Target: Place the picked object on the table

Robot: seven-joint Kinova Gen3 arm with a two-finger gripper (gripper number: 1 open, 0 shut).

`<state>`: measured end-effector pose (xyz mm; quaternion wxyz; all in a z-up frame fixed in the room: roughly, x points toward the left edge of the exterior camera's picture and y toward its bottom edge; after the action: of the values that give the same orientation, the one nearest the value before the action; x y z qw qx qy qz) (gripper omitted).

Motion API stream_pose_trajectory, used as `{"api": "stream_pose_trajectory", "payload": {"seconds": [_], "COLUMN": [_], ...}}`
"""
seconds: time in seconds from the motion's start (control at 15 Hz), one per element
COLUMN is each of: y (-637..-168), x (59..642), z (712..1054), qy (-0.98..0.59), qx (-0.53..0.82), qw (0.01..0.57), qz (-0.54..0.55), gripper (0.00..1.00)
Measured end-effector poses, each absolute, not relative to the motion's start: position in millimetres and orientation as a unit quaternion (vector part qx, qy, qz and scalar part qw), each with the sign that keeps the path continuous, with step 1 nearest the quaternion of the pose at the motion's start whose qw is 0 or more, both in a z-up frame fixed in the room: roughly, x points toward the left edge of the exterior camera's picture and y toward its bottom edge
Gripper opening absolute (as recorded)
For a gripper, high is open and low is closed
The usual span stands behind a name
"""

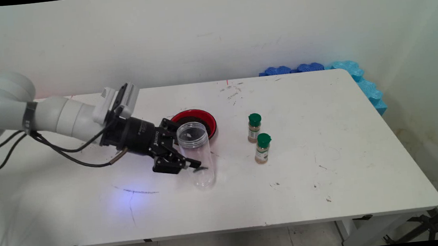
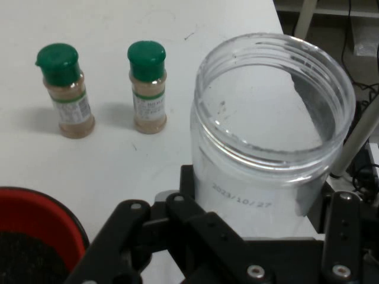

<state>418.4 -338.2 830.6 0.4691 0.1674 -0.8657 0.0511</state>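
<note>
My gripper (image 1: 185, 157) pinches the clear jar (image 1: 197, 156), which stands open-mouthed on the table (image 1: 327, 177) just before the red bowl (image 1: 207, 120), two spice bottles (image 1: 259, 138) standing off to its right.

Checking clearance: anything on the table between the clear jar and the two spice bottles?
Nothing: in the main view bare white table separates the clear jar from the spice bottles; the hand view agrees.

White table (image 1: 367, 181) against a pale wall (image 1: 211, 32); blue foam (image 1: 357, 75) along its far corner
</note>
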Motion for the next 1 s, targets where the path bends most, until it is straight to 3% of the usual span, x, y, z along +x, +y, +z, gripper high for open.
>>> {"api": "stream_pose_trajectory", "payload": {"seconds": [1.0], "y": [-339], "x": [412], "z": [797], "qy": [-0.864], "qx": [0.191], "qw": [0.464], "qz": [0.045], "gripper": [0.0]}}
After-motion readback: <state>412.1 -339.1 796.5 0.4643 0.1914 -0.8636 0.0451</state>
